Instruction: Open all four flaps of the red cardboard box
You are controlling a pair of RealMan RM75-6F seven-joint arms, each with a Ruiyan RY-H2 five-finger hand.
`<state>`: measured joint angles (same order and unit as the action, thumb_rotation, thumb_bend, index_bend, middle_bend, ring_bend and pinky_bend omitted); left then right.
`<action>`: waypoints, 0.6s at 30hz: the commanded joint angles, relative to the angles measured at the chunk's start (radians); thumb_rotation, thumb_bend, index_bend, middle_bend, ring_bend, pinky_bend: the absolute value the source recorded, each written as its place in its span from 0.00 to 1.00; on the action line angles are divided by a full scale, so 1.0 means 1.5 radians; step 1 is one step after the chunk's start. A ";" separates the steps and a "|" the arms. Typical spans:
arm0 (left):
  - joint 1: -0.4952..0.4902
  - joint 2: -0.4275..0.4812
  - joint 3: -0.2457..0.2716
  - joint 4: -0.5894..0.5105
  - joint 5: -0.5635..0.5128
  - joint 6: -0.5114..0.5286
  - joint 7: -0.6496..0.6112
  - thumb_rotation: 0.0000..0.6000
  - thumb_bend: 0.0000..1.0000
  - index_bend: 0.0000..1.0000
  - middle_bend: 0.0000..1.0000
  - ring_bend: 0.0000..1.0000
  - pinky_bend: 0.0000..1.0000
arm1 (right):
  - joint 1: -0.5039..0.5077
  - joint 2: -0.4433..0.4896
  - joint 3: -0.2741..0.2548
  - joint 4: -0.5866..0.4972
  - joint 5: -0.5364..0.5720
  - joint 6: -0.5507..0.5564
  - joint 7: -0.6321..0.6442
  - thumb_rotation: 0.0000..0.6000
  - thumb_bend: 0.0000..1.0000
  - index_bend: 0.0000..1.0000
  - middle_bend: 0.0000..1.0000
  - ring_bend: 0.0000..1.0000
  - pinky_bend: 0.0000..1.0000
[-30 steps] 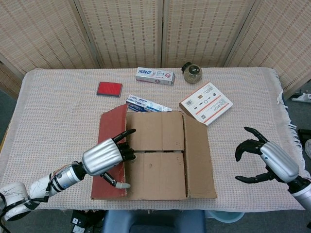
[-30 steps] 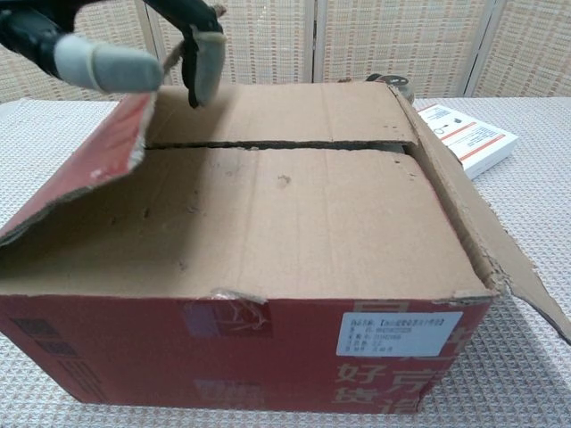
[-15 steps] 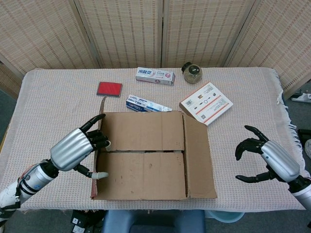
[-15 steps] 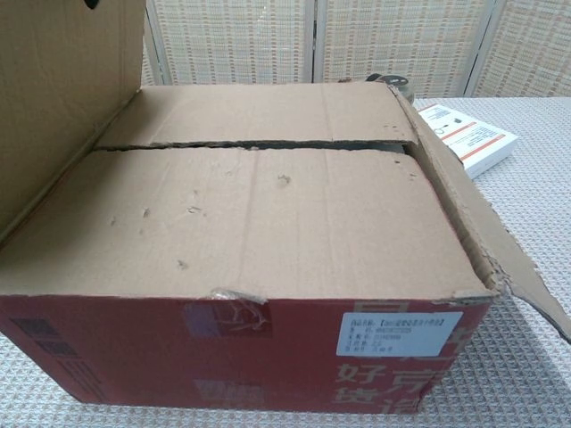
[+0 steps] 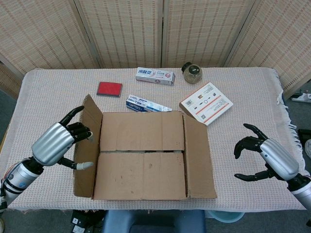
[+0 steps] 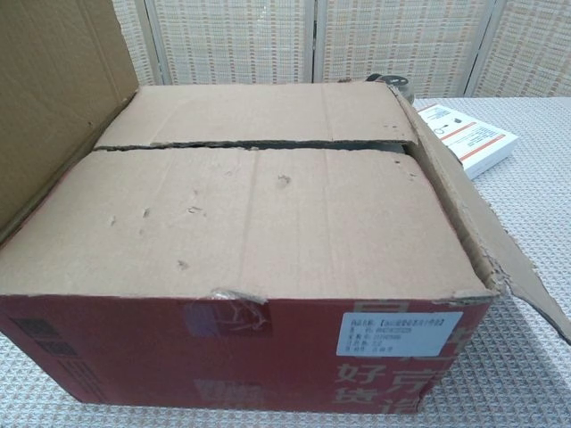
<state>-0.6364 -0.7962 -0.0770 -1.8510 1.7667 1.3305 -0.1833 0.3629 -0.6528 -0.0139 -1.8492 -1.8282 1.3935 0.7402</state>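
Cardboard box (image 5: 146, 155): two flaps folded out, two flat; both robot hands (image 5: 58, 144) (image 5: 265, 158) spread, empty

Head view looks steeply down over the whole table (image 5: 43, 92); chest view sits low, close — both share the red cardboard box (image 5: 146, 155).

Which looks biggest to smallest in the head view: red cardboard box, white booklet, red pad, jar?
1. red cardboard box
2. white booklet
3. red pad
4. jar
Pad and jar look close in size; the jar sits farther back, so that order is unsure.
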 commanded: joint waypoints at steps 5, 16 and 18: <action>0.023 0.008 0.000 0.017 -0.023 0.001 -0.001 0.12 0.19 0.51 0.55 0.49 0.00 | 0.005 0.001 0.004 -0.002 0.005 -0.006 0.002 0.48 0.08 0.53 0.50 0.38 0.00; 0.042 0.008 -0.011 0.026 -0.065 -0.015 0.002 0.12 0.19 0.51 0.55 0.48 0.00 | 0.024 0.000 0.007 -0.002 -0.003 -0.037 -0.002 0.51 0.08 0.52 0.50 0.37 0.00; 0.043 0.002 -0.014 0.025 -0.074 -0.022 0.004 0.12 0.19 0.51 0.55 0.48 0.00 | 0.029 0.000 0.009 -0.006 -0.003 -0.049 -0.019 0.57 0.08 0.52 0.49 0.37 0.00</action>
<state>-0.5730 -0.7886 -0.0952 -1.8117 1.6614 1.3032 -0.1803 0.3995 -0.6536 -0.0020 -1.8538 -1.8308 1.3337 0.7277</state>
